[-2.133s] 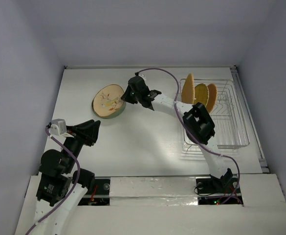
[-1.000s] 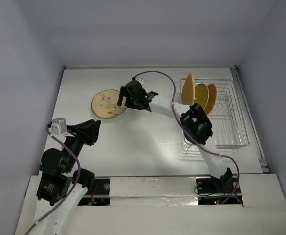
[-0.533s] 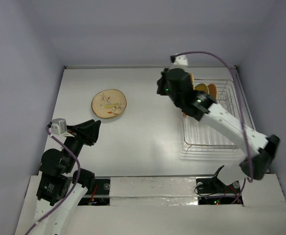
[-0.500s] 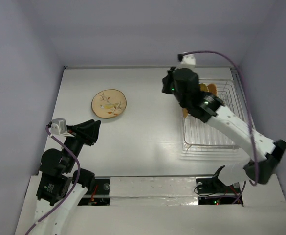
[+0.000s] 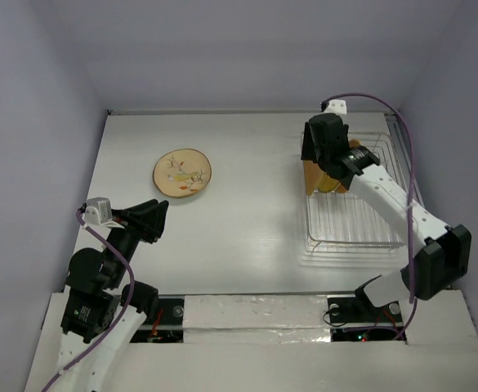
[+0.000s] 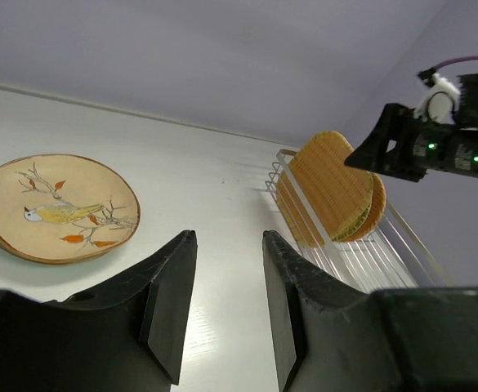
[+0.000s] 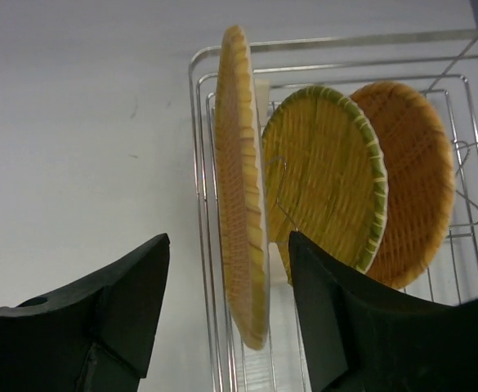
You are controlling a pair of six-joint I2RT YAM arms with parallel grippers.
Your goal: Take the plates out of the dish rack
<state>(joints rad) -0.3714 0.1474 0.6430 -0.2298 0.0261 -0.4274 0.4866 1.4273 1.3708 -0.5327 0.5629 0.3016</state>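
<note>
R gripper (image 7: 228, 237): jaws wide, over far-L end of dish rack (image 5: 361, 229); one finger either side of tan woven plate (image 7: 240, 163), gaps visible both sides, nothing held.
L gripper (image 6: 228, 237): narrow gap btw jaws, nothing in it; near L side of bench (image 5: 247, 220), well apart from rack.
Rack contents: 3 woven plates on edge at far end. Tan one outermost on L, upright. Yellow plate w/ green rim (image 7: 328, 171) next, leaning. Orange plate (image 7: 414, 171) behind it, overlapping.
Cream plate (image 5: 182, 172): flat on bench, L of rack and well apart from it, bird-and-branch motif up.
Rest of rack: bare wire bars twd near end.
</note>
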